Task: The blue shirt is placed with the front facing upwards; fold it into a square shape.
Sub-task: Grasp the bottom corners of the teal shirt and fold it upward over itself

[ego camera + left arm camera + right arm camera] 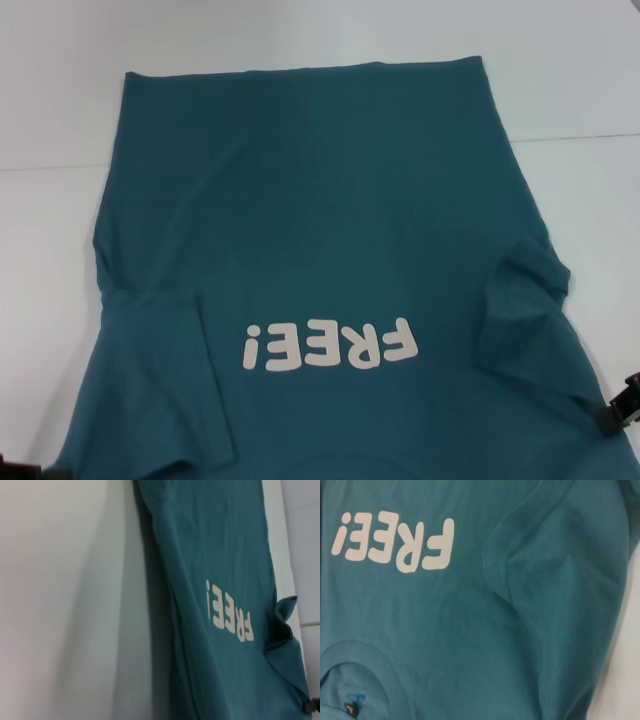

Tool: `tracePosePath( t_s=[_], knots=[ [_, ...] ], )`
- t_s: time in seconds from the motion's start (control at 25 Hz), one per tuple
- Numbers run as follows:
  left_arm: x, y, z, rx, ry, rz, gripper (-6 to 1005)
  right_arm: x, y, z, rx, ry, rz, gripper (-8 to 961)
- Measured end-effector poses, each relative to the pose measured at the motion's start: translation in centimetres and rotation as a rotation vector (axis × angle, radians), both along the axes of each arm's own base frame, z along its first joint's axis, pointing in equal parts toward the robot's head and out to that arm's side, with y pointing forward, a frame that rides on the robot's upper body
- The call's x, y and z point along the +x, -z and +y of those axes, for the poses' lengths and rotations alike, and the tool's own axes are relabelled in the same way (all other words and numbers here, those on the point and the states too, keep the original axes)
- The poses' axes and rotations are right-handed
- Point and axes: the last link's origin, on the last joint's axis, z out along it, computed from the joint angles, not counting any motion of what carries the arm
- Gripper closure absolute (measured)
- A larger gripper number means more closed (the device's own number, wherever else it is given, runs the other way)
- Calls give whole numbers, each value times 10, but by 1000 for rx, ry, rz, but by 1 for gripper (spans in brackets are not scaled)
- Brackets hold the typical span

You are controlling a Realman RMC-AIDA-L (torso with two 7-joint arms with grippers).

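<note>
Shirt (pixel 330 230) spread print-up on the white desk (pixel 560 70), folding barely begun

The shirt lies flat across the desk with the "FREE!" print (pixel 328 346) facing up, collar (pixel 367 652) nearest the robot and hem at the far side. Both sleeves appear turned in over the body: the left sleeve (pixel 160 370) lies flat beside the print, the right sleeve (pixel 525 310) sits bunched and creased. The body itself shows no fold, so the sides and the lengthwise folds that would make a square seem left to do. The right tool (pixel 625 405) sits at the shirt's near right edge, the left tool (pixel 20 468) at the near left corner; the right is clenched, but whether the left is released or clenched cannot be told
</note>
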Motion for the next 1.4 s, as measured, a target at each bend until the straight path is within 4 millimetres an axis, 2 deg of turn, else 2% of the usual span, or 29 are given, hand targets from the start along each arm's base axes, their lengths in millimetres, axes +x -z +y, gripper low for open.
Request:
tracePosePath(
  t_s=[0.16,0.28,0.56,0.8,1.04,1.4],
  knots=[
    [0,1,-2,-13,0,-2,932,2,0,-2,-1,0,1,926],
    [5,1,7,-8,15,-12,930,0,0,1,18,-22,20,926],
    [30,15,59,1,45,-35,928,-18,9,23,95,-88,95,927],
    [44,19,100,78,1,10,925,-21,6,44,224,-35,104,927],
    [54,21,134,150,-39,63,923,-30,3,65,321,-27,93,926],
    [71,31,173,212,-39,178,919,-49,2,99,481,-39,105,926]
  ],
)
